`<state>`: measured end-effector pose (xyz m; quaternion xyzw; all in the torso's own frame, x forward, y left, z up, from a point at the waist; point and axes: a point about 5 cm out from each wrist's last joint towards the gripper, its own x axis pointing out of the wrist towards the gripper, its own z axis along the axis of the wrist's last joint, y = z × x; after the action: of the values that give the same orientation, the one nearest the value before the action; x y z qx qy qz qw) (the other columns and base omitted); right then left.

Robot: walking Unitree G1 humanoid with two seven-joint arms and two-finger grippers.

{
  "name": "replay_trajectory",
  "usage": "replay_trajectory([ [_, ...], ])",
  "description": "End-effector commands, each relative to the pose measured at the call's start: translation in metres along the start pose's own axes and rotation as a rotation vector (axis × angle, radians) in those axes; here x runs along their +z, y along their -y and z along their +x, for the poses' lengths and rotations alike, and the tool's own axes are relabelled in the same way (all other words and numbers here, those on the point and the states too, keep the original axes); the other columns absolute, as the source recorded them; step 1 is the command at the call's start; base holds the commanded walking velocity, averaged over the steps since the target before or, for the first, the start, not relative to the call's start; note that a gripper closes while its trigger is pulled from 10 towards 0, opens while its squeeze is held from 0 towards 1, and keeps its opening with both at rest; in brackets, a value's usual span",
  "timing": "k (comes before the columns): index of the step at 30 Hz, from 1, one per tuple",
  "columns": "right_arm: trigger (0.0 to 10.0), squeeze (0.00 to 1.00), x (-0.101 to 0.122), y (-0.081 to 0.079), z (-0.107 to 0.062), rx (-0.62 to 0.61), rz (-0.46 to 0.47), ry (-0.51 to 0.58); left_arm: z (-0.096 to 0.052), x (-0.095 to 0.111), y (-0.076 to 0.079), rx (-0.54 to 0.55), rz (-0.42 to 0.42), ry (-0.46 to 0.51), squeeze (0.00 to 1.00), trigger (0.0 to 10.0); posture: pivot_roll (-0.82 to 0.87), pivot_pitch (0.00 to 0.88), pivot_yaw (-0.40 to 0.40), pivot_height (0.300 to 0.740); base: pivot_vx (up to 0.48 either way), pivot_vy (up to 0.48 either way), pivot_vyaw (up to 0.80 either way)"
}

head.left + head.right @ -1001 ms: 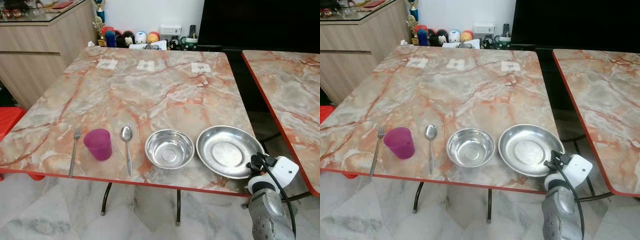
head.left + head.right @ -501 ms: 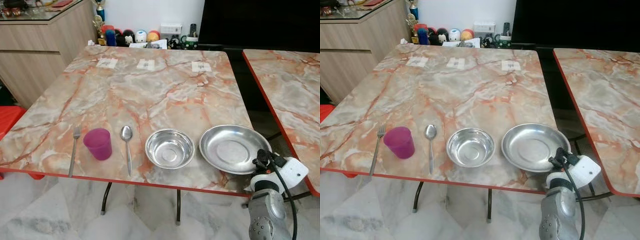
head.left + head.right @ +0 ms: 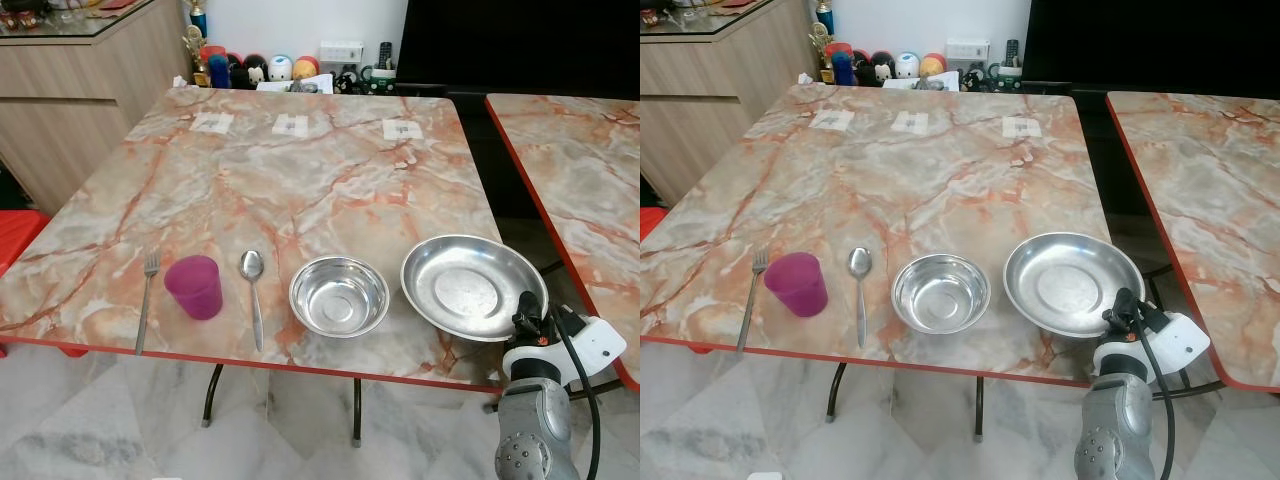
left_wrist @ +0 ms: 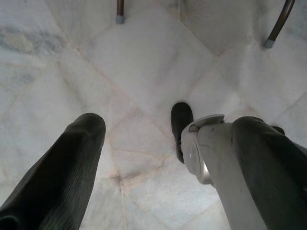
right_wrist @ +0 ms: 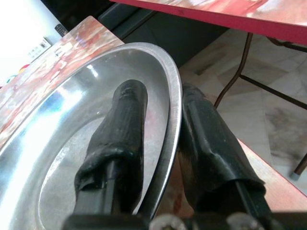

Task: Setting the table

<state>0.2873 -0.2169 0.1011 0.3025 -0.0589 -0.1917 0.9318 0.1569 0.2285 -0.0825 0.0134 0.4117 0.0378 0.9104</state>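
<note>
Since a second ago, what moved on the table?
The right gripper, its fingers clamped on the plate's rim, has lifted and tilted the plate at its near right edge and drawn it slightly rightward. The bowl, spoon, cup and fork stayed put.

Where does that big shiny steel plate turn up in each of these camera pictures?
Left eye view: steel plate at the table's near right corner, right of the steel bowl.
Right eye view: same spot, the right gripper at its near rim.
Left wrist view: floor tiles, no plate.
Right wrist view: rim pinched between the black fingers.
Shared landmark: the gripped rim.
</note>
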Motion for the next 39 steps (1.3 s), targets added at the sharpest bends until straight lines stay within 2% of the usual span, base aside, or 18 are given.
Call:
replay_trajectory([
  [1, 10.0, 0.0, 0.009, -0.004, 0.0, 0.018, 0.007, 0.047, -0.004, -0.014, -0.002, 0.017, -0.014, -0.046, 0.0, 10.0, 0.0, 0.124, -0.006, 0.74, 0.0, 0.0, 0.0],
  [8, 10.0, 0.0, 0.009, -0.004, 0.001, 0.025, 0.006, 0.045, -0.007, -0.012, -0.013, 0.084, -0.053, 0.005, 0.0, 10.0, 0.0, 0.123, -0.005, 0.74, 0.0, 0.0, 0.0],
  [12, 10.0, 0.0, 0.009, -0.006, 0.002, 0.038, 0.005, 0.043, -0.007, 0.0, -0.026, 0.157, -0.066, 0.073, 0.0, 10.0, 0.0, 0.123, -0.006, 0.74, 0.0, 0.0, 0.0],
  [14, 10.0, 0.0, 0.009, -0.006, 0.002, 0.041, 0.003, 0.043, -0.007, 0.003, -0.028, 0.163, -0.075, 0.083, 0.0, 10.0, 0.0, 0.122, -0.008, 0.74, 0.0, 0.0, 0.0],
  [24, 10.0, 0.0, 0.012, -0.005, 0.004, 0.045, -0.003, 0.048, -0.001, 0.013, -0.011, 0.103, -0.064, 0.12, 0.0, 10.0, 0.0, 0.12, -0.014, 0.74, 0.0, -0.055, 0.0],
  [39, 10.0, 0.0, 0.016, -0.009, 0.004, 0.06, 0.022, 0.071, 0.0, 0.016, -0.004, 0.082, -0.05, 0.149, 0.0, 10.0, -0.01, 0.115, -0.012, 0.74, 0.0, -0.447, 0.0],
])
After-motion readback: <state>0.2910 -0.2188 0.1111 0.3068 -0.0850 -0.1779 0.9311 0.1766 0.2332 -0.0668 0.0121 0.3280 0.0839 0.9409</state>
